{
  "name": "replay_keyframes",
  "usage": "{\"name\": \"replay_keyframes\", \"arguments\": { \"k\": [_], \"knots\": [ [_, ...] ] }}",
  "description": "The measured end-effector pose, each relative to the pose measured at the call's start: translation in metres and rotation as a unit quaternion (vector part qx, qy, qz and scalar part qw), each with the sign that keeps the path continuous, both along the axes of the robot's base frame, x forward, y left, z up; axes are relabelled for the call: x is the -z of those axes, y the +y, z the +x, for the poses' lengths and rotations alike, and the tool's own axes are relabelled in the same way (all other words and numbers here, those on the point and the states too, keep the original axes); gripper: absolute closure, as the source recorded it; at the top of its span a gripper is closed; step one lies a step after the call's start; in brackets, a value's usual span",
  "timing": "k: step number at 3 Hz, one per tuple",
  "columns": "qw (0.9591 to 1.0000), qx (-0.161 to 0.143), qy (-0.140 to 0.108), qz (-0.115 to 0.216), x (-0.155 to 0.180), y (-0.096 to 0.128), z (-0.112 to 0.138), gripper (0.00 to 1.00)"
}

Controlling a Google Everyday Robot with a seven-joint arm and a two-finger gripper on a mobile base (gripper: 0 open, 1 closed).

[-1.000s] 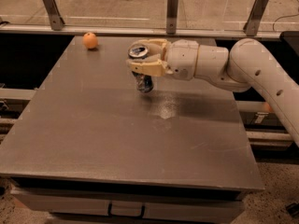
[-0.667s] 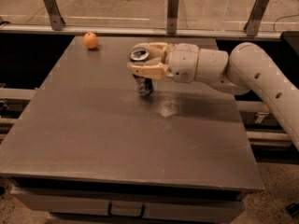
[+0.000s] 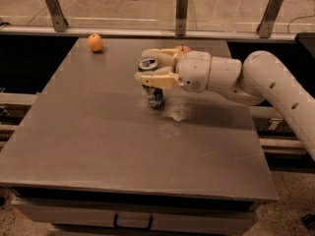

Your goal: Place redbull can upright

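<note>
The redbull can [image 3: 154, 93] is blue and silver and stands upright near the middle of the grey table [image 3: 98, 132]. Its silver top [image 3: 147, 64] faces up and its base looks to be at the table surface. My gripper [image 3: 150, 69] reaches in from the right at the end of the white arm [image 3: 256, 80]. It is opening around the upper part of the can, with one cream finger [image 3: 158, 56] behind it and one [image 3: 156, 80] in front. The can's upper body is hidden by the fingers.
An orange fruit [image 3: 95, 42] lies at the table's far left corner. A reddish fruit [image 3: 183, 48] peeks out behind the gripper's wrist. A railing with metal posts [image 3: 182, 11] runs along the far edge. A drawer handle [image 3: 133, 222] sits below the front edge.
The gripper has moved down a little with the can in it, bringing the can's base closer to the table. The orange fruit has not moved.
</note>
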State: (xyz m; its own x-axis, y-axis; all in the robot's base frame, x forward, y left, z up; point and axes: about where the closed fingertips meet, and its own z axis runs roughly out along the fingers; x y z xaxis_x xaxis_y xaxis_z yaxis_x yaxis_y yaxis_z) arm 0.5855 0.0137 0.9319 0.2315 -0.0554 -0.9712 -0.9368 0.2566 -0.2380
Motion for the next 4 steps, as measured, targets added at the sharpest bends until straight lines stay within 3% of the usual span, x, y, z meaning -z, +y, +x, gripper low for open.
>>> {"name": "replay_keyframes", "arguments": {
  "k": [1,3,4],
  "knots": [
    [1.0,0.007,0.005,0.001,0.004,-0.002,-0.003,0.0],
    [0.9991,0.041,-0.006,-0.011,-0.006,-0.031,-0.01,0.0],
    [0.9925,0.106,-0.04,-0.045,-0.054,-0.102,-0.016,0.0]
  ]
}}
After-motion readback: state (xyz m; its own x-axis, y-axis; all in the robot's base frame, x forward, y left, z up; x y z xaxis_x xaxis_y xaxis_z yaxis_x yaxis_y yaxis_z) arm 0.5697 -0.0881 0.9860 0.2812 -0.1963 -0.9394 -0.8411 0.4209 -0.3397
